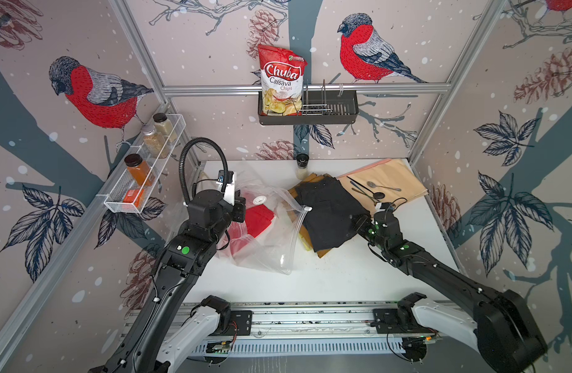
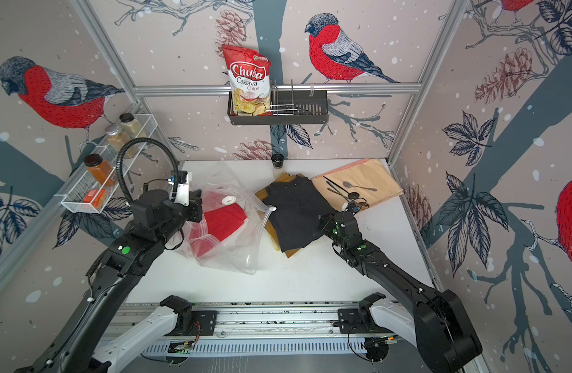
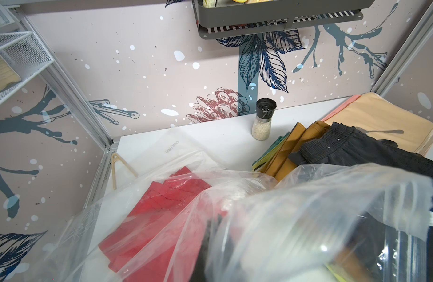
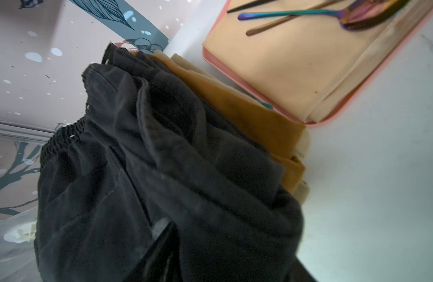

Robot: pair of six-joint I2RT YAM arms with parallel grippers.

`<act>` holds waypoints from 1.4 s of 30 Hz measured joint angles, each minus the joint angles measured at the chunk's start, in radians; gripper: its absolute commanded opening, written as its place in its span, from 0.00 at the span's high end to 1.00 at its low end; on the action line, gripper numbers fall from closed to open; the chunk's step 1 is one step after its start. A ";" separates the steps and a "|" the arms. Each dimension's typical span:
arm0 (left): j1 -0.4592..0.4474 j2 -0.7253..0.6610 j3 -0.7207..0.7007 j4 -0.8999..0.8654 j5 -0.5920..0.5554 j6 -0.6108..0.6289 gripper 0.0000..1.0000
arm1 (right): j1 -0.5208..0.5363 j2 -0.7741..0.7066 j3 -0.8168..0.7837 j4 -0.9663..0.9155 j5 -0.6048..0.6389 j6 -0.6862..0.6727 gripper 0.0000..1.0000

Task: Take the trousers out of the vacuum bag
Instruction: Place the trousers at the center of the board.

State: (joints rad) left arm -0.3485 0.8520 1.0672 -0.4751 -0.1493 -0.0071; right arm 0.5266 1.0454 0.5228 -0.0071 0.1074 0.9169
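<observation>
Nearest the arms' base, the vacuum bag (image 1: pixel 271 248) sprawls crinkled on the worktop (image 1: pixel 342 277). Its thin, slippery film looks likely to slide and collapse unless it is pinned. The left gripper (image 1: pixel 241 210) has its jaws clenched, seemingly on a bunch of that film. Inside lie the red trousers (image 1: pixel 257 219), folded flat, soft and light. I would pinch a folded edge near the bag's mouth, not the slack middle. Just beyond, outside the bag, the dark trousers (image 1: pixel 329 216) top a folded pile (image 3: pixel 288 151) of mustard, yellow and teal. The right gripper (image 1: pixel 358 221) meets the dark cloth's edge; its jaws are parted, though whether they are still opening I cannot tell.
</observation>
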 measured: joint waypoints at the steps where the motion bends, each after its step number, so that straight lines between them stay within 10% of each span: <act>1: 0.000 0.004 0.003 0.000 0.005 0.000 1.00 | 0.029 -0.019 0.029 -0.052 0.039 0.002 0.40; 19: 0.000 0.026 0.063 -0.010 0.018 0.042 1.00 | 0.458 0.023 0.362 -0.457 0.560 0.077 0.42; 28: 0.000 -0.031 0.064 -0.057 0.059 0.068 1.00 | 0.181 0.240 0.347 -0.040 0.243 -0.088 0.88; 42: 0.000 -0.085 0.081 -0.113 0.093 0.086 1.00 | 0.116 0.595 0.441 0.243 -0.201 -0.090 0.91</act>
State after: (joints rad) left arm -0.3485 0.7666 1.1484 -0.5880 -0.0559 0.0792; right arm 0.6422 1.6402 0.9638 0.2359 -0.0933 0.8272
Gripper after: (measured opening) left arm 0.056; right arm 0.092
